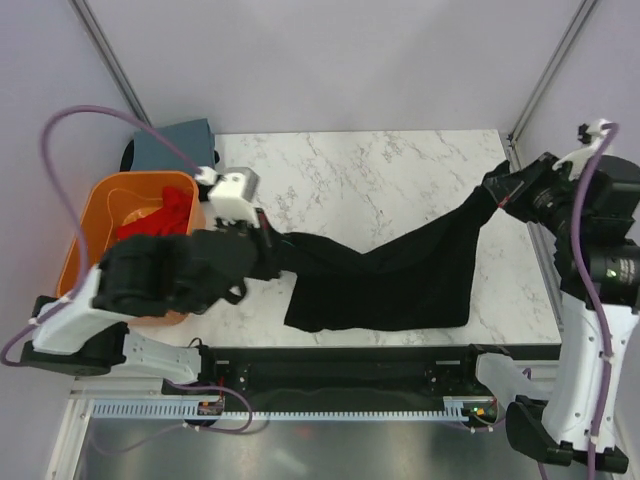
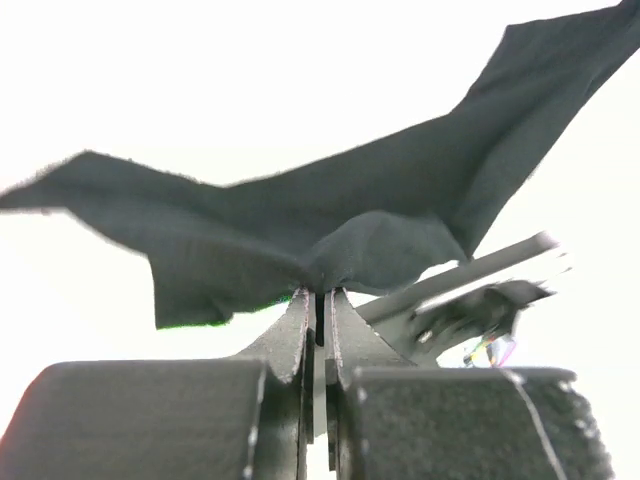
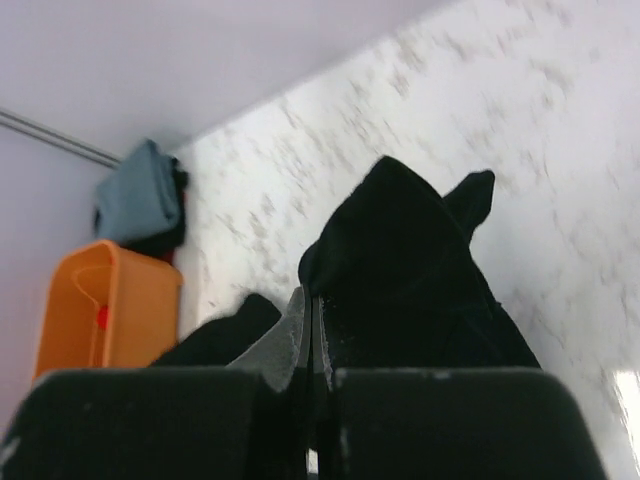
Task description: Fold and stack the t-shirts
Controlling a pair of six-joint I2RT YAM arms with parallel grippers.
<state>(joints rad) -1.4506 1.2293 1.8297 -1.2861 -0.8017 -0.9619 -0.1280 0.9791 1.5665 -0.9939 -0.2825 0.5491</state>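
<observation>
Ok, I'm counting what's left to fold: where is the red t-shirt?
In the top view, the red t-shirt lies in the orange basket at the left side of the table.

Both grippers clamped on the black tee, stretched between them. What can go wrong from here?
1. The left gripper and right gripper each pinch only a small bunch of the large black cloth t-shirt; a harder pull might slip it free.
2. The left arm sits close by the orange plastic basket holding a bright red cloth t-shirt; a swing could bump it.
</observation>
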